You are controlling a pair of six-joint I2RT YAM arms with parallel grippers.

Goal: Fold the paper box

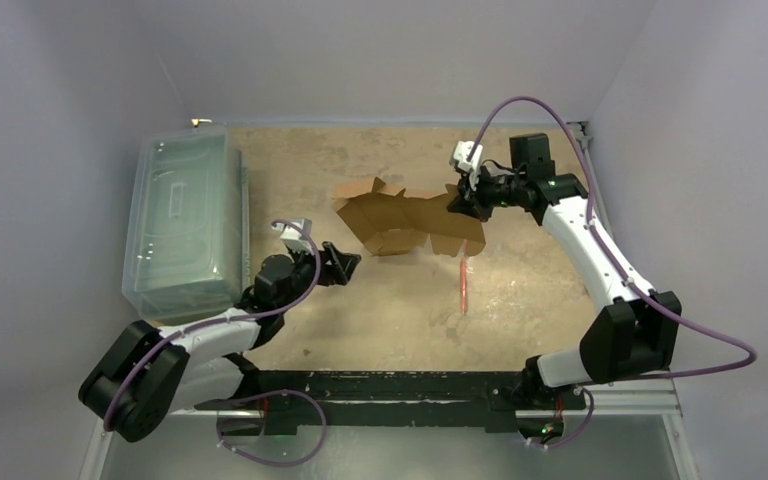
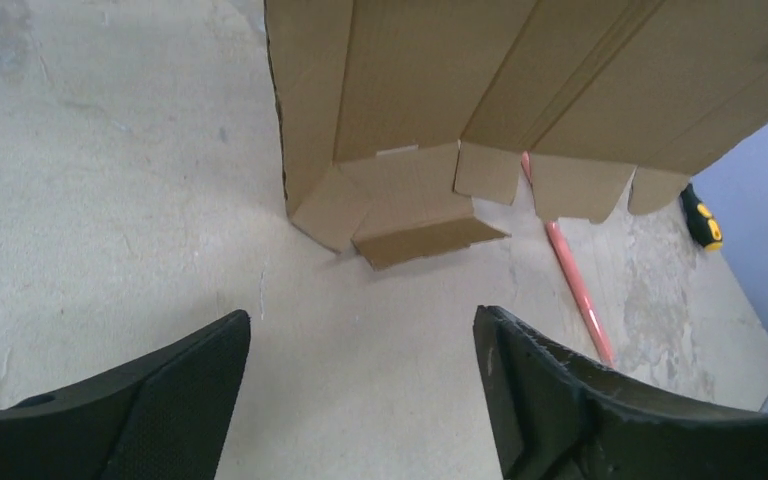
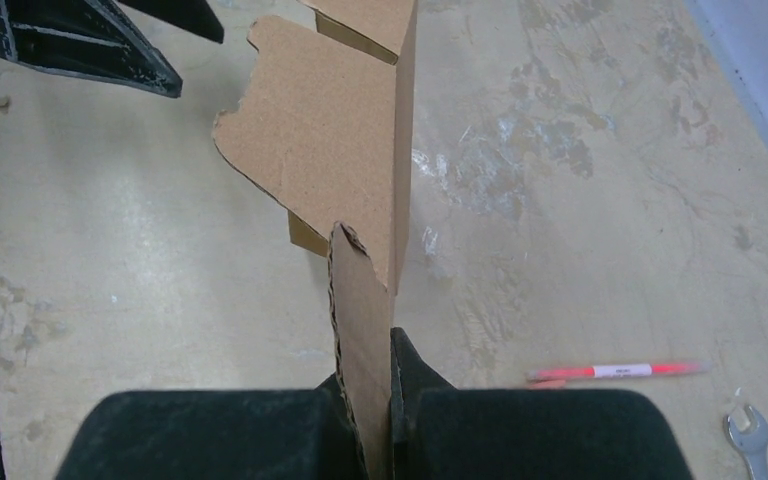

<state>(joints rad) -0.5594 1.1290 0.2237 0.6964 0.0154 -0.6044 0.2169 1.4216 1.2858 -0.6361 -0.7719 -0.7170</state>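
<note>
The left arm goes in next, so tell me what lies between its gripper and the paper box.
Nothing visible: only bare table separates the open left gripper from the paper box's lower flaps. The pink pen lies off to the right, outside that path.

The top external view looks steeply down from above and behind the arm bases, taking in the whole table (image 1: 380,330) to its far edge. The left wrist view sits low, close behind the left gripper (image 2: 360,335), facing far and right toward the paper box (image 2: 560,80). The right wrist view, just behind the right gripper (image 3: 375,400), faces left and down along the cardboard. All three share the paper box and a pink pen (image 1: 463,285).
</note>
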